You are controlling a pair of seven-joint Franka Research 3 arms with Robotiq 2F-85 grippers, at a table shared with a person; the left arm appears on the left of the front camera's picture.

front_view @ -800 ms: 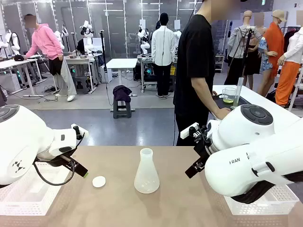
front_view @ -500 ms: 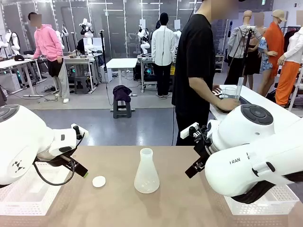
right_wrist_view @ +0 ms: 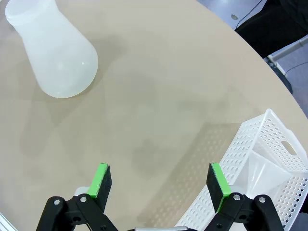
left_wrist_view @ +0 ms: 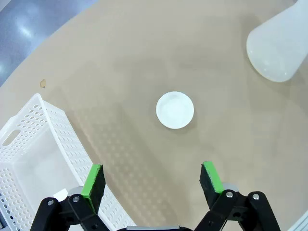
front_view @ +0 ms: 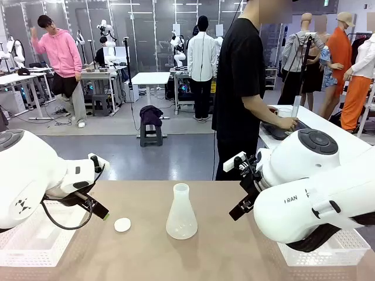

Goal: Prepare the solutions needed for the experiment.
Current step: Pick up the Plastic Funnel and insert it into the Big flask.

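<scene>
Standing mid-table, a translucent white conical flask (front_view: 181,213) is accompanied by a small flat round disc (front_view: 122,225). The left gripper (left_wrist_view: 152,177) and right gripper (right_wrist_view: 161,180) are held angled over the matte tan tabletop (front_view: 222,252), jaws spread wide, nothing gripped. A clear beaker (front_view: 285,110) is seen beside the person's hand (front_view: 287,124) on a far side table; the solutions inside cannot be made out.

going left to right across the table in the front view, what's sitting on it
left basket → small white disc → flask → right basket
</scene>
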